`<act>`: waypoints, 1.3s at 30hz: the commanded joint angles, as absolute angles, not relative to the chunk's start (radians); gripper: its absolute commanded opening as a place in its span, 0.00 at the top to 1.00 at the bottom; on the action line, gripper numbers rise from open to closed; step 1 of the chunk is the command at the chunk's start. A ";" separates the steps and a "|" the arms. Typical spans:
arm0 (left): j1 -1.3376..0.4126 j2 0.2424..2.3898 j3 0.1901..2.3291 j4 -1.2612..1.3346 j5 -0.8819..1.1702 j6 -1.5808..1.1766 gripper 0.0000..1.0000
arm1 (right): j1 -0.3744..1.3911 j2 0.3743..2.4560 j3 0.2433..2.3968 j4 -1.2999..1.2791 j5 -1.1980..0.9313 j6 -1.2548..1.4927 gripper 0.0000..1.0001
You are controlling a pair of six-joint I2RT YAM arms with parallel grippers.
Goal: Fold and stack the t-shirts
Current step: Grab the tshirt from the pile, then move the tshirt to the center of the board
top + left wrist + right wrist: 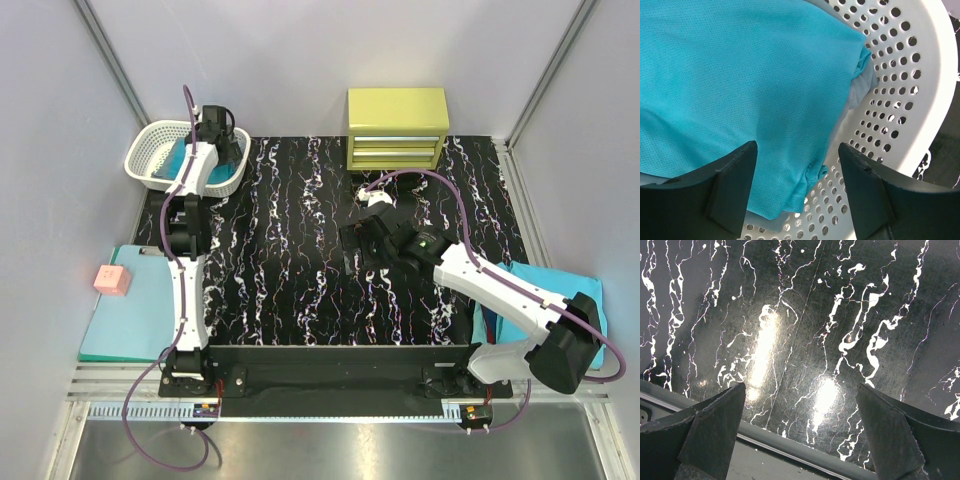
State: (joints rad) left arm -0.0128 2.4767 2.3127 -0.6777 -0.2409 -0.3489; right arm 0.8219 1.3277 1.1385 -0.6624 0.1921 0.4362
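The left tool (797,150) hung inside the white basket (900,100). Its jaws stood apart and clamped on nothing. The teal t-shirt (740,75) lay directly beneath and ahead of it, with a bunched hem edge just under the gap between the jaws. A good pick would likely mean dropping straight onto that hem, taking a full pinch of cloth, and keeping clear of the basket wall on the tool's right. The right tool (800,390) hovered spread wide and empty over the desk (790,315).

2 white arms (187,290), black joints (183,228), purple cables (124,415), black fingers (732,187)
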 commanded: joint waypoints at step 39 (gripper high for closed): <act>-0.434 1.548 1.911 -0.785 -0.564 -0.334 1.00 | 0.830 1.220 1.137 -0.546 0.183 0.390 0.00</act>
